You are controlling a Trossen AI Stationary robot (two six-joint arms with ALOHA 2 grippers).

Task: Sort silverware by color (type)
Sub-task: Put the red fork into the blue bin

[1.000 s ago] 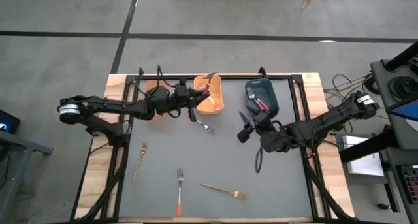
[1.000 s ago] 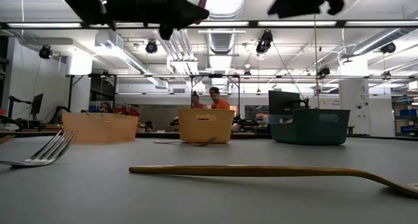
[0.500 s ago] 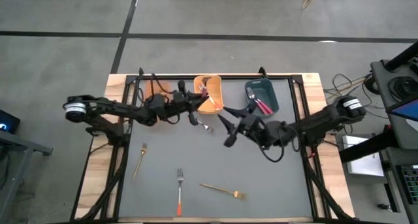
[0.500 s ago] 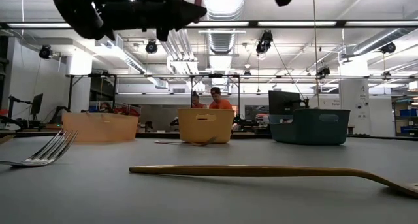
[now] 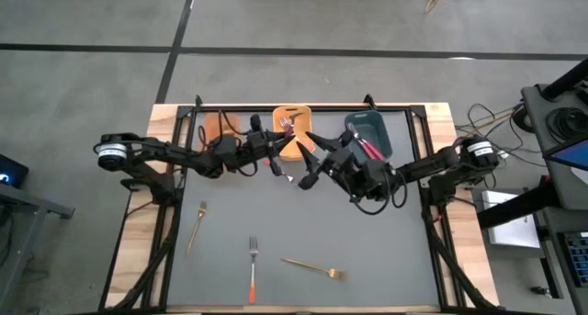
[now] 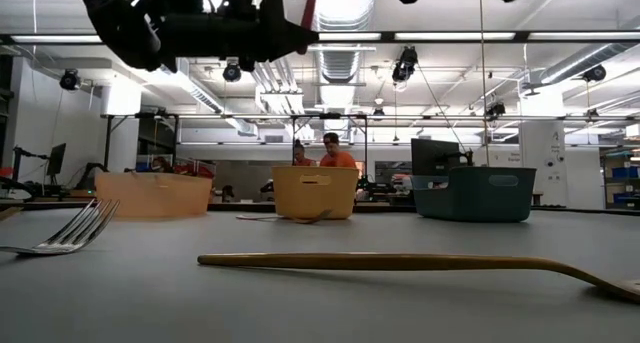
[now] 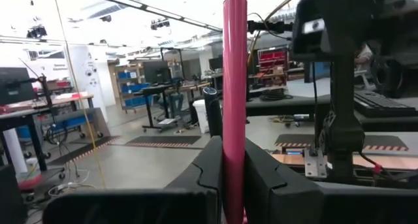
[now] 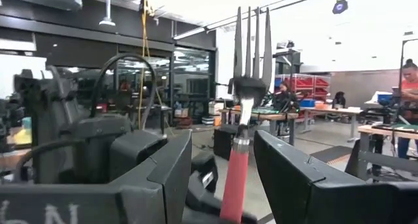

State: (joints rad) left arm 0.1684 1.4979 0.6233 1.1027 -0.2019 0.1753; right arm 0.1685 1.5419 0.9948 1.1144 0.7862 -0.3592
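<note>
Above the table's far edge: your red-pink fork [image 7: 234, 87] is mid-handover between the arms.
Left gripper [image 5: 272, 150] is clamped on its handle, holding it upright; right gripper [image 5: 306, 174] has its fingers spread on either side, handle between them. Next, I judge, you close the right, release the left, then carry to the teal bin [image 5: 369, 134]. Three forks still lie near the table's [image 5: 386, 251] near edge.

A red-pink fork [image 8: 240, 132] stands upright, tines up, between the spread fingers [image 8: 297, 185] of the right pincer [image 8: 222, 178]. The other arm [image 8: 72, 132] is close behind.
</note>
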